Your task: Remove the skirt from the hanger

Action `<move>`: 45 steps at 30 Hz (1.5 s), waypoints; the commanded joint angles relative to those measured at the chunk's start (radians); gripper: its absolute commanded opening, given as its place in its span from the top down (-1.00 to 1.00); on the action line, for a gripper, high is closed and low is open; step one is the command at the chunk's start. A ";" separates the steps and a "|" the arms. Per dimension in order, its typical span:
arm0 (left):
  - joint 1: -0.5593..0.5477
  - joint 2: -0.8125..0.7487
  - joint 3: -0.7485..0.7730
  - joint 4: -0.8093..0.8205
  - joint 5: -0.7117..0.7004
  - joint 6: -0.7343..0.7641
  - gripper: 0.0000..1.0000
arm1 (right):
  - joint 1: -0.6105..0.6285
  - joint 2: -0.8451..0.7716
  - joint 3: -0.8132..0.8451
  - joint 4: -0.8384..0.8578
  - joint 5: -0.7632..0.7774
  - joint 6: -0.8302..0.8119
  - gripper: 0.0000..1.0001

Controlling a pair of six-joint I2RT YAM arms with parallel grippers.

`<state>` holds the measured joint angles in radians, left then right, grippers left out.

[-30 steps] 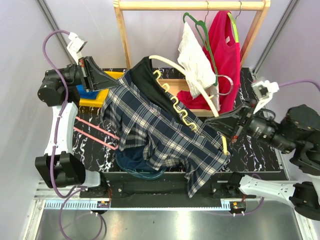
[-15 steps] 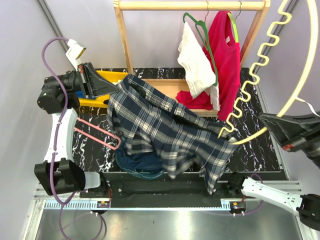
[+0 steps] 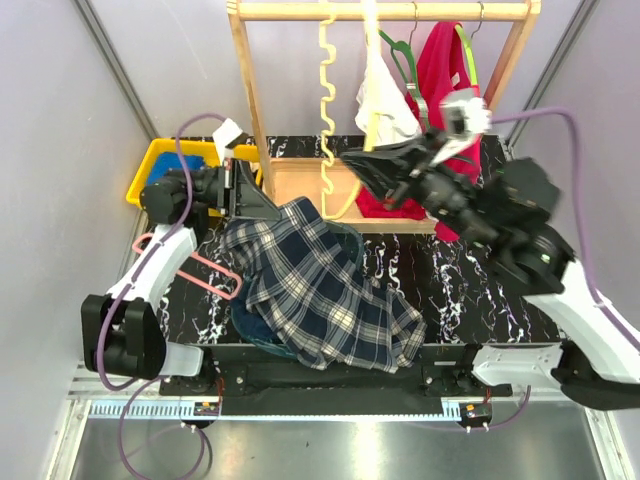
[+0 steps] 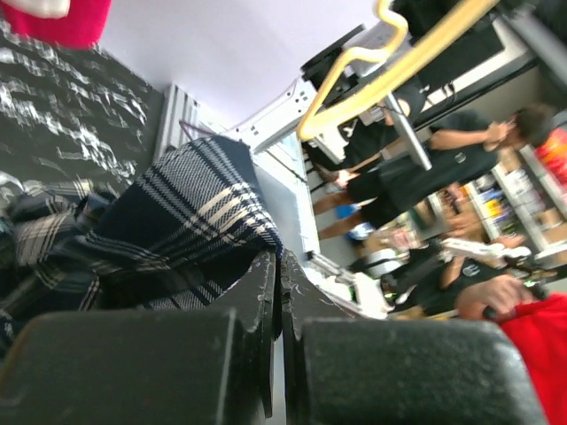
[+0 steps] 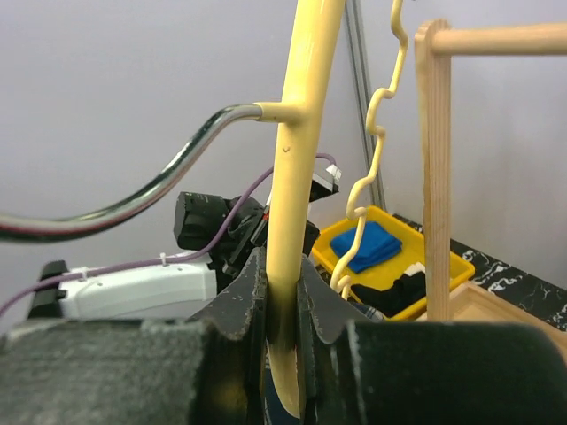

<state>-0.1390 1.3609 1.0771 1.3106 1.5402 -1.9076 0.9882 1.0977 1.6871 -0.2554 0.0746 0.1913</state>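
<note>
Left jaws pinching plaid skirt (image 3: pixel 320 290), right jaws clamping yellow hanger (image 5: pixel 306 106), wooden rack (image 3: pixel 250 90) behind

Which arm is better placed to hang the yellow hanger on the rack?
Right, likely. The right pincer is shut on the yellow hanger, raised close to the wooden rail. The left pincer sits lower, clamping the plaid skirt over the table.
</note>
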 commanded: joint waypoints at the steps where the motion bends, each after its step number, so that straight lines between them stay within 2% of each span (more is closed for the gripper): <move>1: 0.045 -0.023 -0.156 0.355 0.141 0.088 1.00 | 0.001 -0.010 0.123 0.078 -0.045 -0.089 1.00; 4: 0.160 -0.017 -0.251 0.354 0.143 0.165 1.00 | 0.001 -0.028 0.138 0.039 -0.041 -0.092 1.00; 6: 0.217 0.001 -0.246 0.355 0.144 0.188 1.00 | 0.001 -0.050 0.129 0.035 -0.038 -0.082 1.00; 7: 0.228 0.013 -0.220 0.355 0.143 0.182 0.69 | 0.001 -0.055 0.125 0.030 -0.033 -0.078 1.00; 8: 0.230 0.035 -0.203 0.354 0.141 0.168 0.11 | 0.001 -0.056 0.123 0.024 -0.033 -0.069 1.00; 9: 0.230 0.038 -0.192 0.355 0.140 0.132 -0.35 | 0.001 -0.055 0.123 0.018 -0.036 -0.066 1.00; 10: 0.228 0.034 -0.183 0.355 0.138 0.113 -0.97 | 0.001 -0.052 0.128 0.002 -0.039 -0.059 1.00; 13: 0.226 -0.011 -0.088 0.357 0.126 0.019 -0.97 | 0.001 -0.038 0.122 -0.018 -0.044 -0.036 1.00; 16: 0.266 -0.049 0.108 0.354 0.132 -0.056 -0.98 | 0.001 -0.007 0.115 -0.030 -0.062 0.003 1.00; 18: 0.346 -0.066 0.241 0.349 0.124 -0.077 -0.98 | 0.003 0.036 0.112 -0.030 -0.073 0.042 1.00; 21: 0.511 -0.071 0.323 0.322 0.089 -0.071 -0.98 | 0.000 0.124 0.126 -0.038 -0.134 0.100 1.00; 22: 0.563 -0.069 0.334 0.325 0.072 -0.080 -0.98 | 0.000 0.149 0.135 -0.036 -0.153 0.118 1.00; 23: 0.672 -0.071 0.339 0.337 0.039 -0.094 -0.98 | 0.000 0.177 0.140 -0.035 -0.171 0.149 1.00; 26: 0.838 -0.094 0.336 0.345 0.015 -0.105 -0.98 | -0.002 0.273 0.154 0.008 -0.246 0.204 1.00; 29: 0.938 -0.127 0.305 0.343 0.058 -0.108 -0.98 | -0.005 0.384 0.209 0.041 -0.326 0.250 1.00; 33: 0.986 -0.180 0.267 0.342 0.142 -0.102 -0.98 | -0.005 0.561 0.296 0.067 -0.432 0.315 1.00; 35: 1.023 -0.198 0.239 0.323 0.143 -0.102 -0.98 | -0.005 0.617 0.341 0.088 -0.463 0.351 1.00; 40: 1.035 -0.244 0.230 0.260 0.143 -0.076 -0.98 | -0.005 0.816 0.430 0.180 -0.584 0.465 1.00; 45: 1.035 -0.270 0.233 0.201 0.141 -0.045 -0.98 | -0.002 1.077 0.580 0.246 -0.732 0.628 1.00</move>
<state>0.8902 1.1130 1.3022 1.3045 1.5185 -1.9827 0.9855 2.0422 2.1578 -0.1505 -0.4946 0.6689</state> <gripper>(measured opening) 0.985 0.161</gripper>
